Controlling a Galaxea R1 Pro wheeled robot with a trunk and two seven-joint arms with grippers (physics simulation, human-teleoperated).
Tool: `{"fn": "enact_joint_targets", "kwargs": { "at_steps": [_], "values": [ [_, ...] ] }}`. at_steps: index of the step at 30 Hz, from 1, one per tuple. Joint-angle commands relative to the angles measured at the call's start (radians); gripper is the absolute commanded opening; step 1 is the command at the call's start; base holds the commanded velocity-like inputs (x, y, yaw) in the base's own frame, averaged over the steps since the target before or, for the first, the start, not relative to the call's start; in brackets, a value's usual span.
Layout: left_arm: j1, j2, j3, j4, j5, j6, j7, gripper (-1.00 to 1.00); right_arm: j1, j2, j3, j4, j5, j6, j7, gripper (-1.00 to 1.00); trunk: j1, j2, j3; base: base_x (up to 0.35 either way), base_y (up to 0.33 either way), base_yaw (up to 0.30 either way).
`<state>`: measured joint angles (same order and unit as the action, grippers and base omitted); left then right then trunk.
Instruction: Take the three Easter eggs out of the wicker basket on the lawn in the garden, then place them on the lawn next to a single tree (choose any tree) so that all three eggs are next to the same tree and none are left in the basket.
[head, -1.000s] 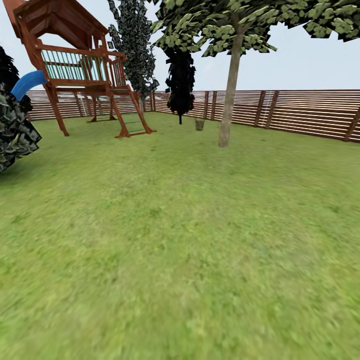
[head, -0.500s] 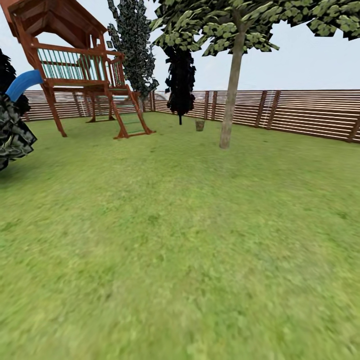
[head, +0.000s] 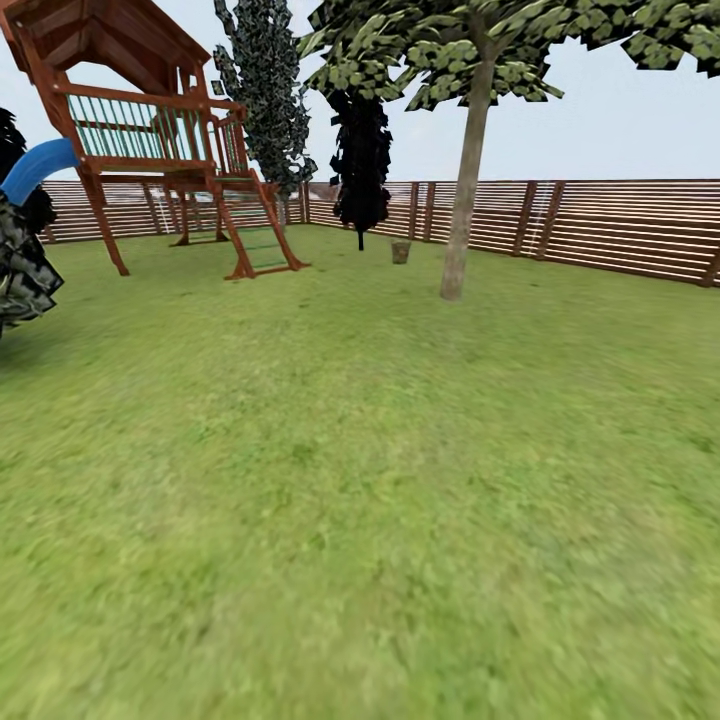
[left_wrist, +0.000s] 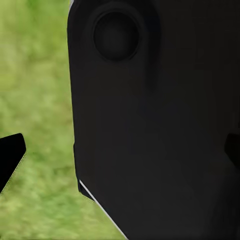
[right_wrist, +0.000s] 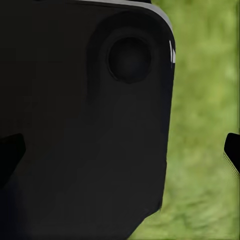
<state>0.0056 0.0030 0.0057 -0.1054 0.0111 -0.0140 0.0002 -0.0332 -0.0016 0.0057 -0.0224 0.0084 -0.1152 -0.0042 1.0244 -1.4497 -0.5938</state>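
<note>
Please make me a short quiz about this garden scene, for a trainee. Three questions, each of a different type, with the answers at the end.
1. True or false: the basket stands on the lawn far off, near the fence.
2. Multiple choice: which stands nearest to the basket? A) the playset B) the pale-trunked tree C) the blue slide
3. Fill in: in both wrist views, a dark robot part blocks much of the picture, and behind it lies blurred ____.

Key: 1 true. 2 B. 3 grass. The eggs cannot be made out at this range.
</note>
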Motion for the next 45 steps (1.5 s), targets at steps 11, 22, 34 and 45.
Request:
{"fn": "enact_joint_targets", "kwargs": {
  "at_steps": [11, 22, 34, 45],
  "values": [
    [0.001, 0.0, 0.0, -0.001, 0.001, -0.001, 0.0, 1.0, -0.001, 0.0, 0.0, 0.001, 0.001, -0.004, 0.0, 1.0, 0.001, 0.0, -0.001, 0.329, 0.0, 0.0],
    [0.001, 0.0, 0.0, -0.001, 0.001, -0.001, 0.0, 1.0, -0.001, 0.0, 0.0, 0.001, 0.001, -0.004, 0.0, 1.0, 0.001, 0.0, -0.001, 0.329, 0.0, 0.0],
    [0.001, 0.0, 0.0, -0.001, 0.001, -0.001, 0.0, 1.0, -0.001, -0.001, 0.0, 0.001, 0.001, -0.004, 0.0, 1.0, 0.001, 0.0, -0.001, 0.329, 0.0, 0.0],
    [0.001, 0.0, 0.0, -0.002, 0.001, -0.001, 0.0, 1.0, -0.001, -0.005, -0.003, -0.004, -0.006, -0.003, 0.0, 1.0, 0.001, 0.0, -0.001, 0.329, 0.0, 0.0]
  ]
}}
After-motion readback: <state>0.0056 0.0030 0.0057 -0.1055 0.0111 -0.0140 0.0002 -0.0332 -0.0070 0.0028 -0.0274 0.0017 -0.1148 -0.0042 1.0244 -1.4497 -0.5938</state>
